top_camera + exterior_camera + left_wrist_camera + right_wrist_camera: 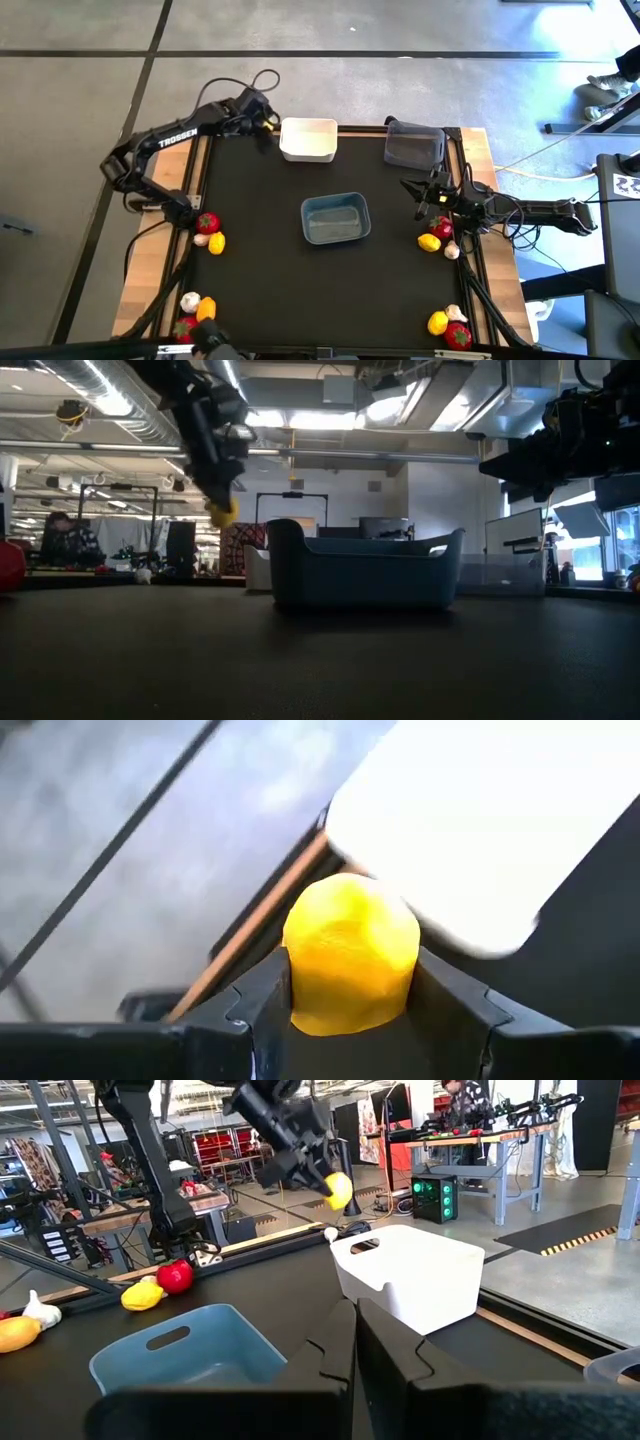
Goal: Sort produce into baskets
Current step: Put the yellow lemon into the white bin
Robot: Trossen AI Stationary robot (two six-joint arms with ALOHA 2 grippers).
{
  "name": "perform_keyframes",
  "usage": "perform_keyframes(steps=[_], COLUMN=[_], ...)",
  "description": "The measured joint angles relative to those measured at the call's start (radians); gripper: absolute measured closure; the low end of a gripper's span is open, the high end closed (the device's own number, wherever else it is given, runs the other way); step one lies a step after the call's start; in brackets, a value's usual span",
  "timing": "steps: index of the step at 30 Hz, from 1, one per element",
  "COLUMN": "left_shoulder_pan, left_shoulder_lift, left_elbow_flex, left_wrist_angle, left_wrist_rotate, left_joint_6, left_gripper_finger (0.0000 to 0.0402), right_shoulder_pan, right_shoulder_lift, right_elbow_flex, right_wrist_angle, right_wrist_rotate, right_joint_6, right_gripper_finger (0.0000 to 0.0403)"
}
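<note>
Produce: yellow piece (352, 952) pinched between left gripper (268, 122) fingers, raised just beside white basket (308, 140) at table's far edge. Left arm reaches inward, bent. Right gripper (420, 190) fully closed, empty, raised between grey basket (414, 146) and red-yellow produce cluster (438, 234). Blue basket (336, 219) mid-table.

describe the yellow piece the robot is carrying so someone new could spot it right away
Find the white basket at the table's far edge. Just left of it, the left gripper holds a yellow piece in the air. It is the only produce off the table.
</note>
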Motion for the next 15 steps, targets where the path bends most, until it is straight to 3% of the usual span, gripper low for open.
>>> perform_keyframes(steps=[7,15], left_shoulder_pan=[-0.044,-0.072], left_shoulder_lift=[-0.004,-0.003], left_elbow_flex=[0.0,-0.005], left_wrist_angle=[0.159,0.298], left_wrist_rotate=[0.019,0.019], left_joint_6=[-0.129,-0.164], left_gripper_finger=[0.0233,0.0233], right_shoulder_pan=[0.0,0.0], right_shoulder_lift=[0.0,0.0], right_elbow_flex=[0.0,0.0], right_wrist_angle=[0.0,-0.004], right_wrist_rotate=[0.004,0.018], right_joint_6=[0.016,0.025], right_gripper_finger=[0.0386,0.0386])
